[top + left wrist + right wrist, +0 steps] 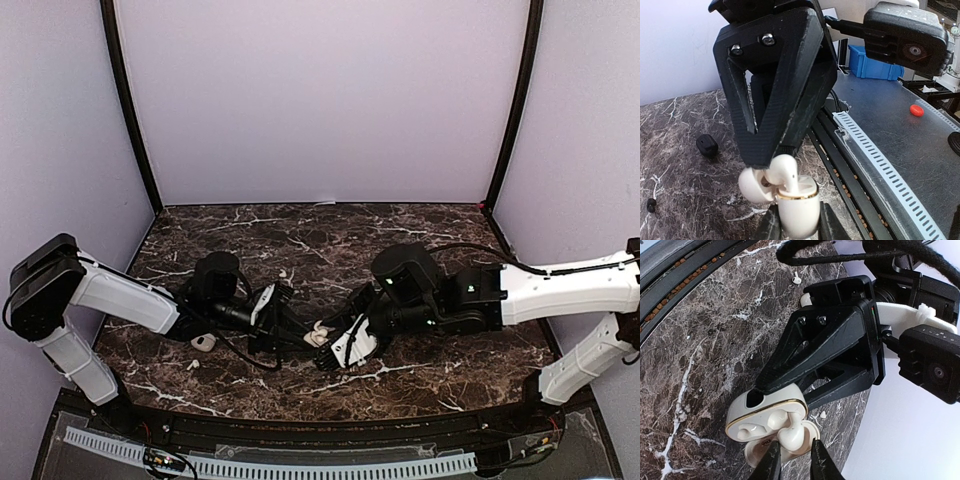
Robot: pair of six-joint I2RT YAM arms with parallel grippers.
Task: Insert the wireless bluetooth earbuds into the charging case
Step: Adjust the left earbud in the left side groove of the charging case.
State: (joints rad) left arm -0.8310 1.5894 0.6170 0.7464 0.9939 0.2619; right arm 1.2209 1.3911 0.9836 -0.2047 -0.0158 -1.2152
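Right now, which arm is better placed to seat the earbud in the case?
Right. The right gripper already pinches a white earbud just above the open charging case. The left gripper is busy, clamped on that case and holding it up off the table.

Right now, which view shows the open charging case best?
Right wrist: the charging case lies open toward the lens, its sockets and gold rim plain. Left wrist shows it side-on below an earbud, interior unseen. The top external shows only a small white patch.
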